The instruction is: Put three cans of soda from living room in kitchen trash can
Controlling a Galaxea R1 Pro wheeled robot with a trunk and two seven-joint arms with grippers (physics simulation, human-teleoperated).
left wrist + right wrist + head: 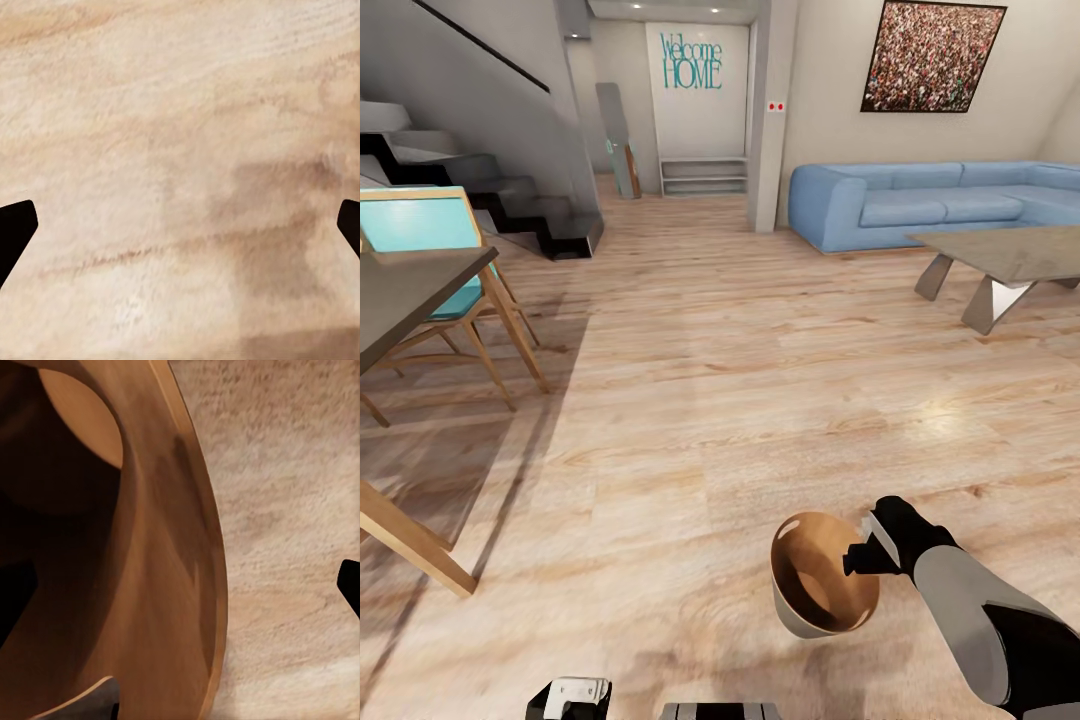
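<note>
The tash can (825, 585), a grey bin with a brown-orange inside, stands on the wood floor low in the head view, just left of my right arm. My right gripper (862, 557) is at its right rim. In the right wrist view the bin's wall (161, 555) runs between the two fingertips, one inside the bin and one outside over the floor, and they stand wide apart. My left gripper (180, 232) hangs open over bare floor, with nothing between its fingers. The soda cans are out of view.
A light-blue sofa (920, 205) and a low coffee table (1005, 260) stand at the far right. A dark table (410, 290) with teal chairs (430, 225) is on the left, with stairs (510, 190) behind. Open wood floor lies between them.
</note>
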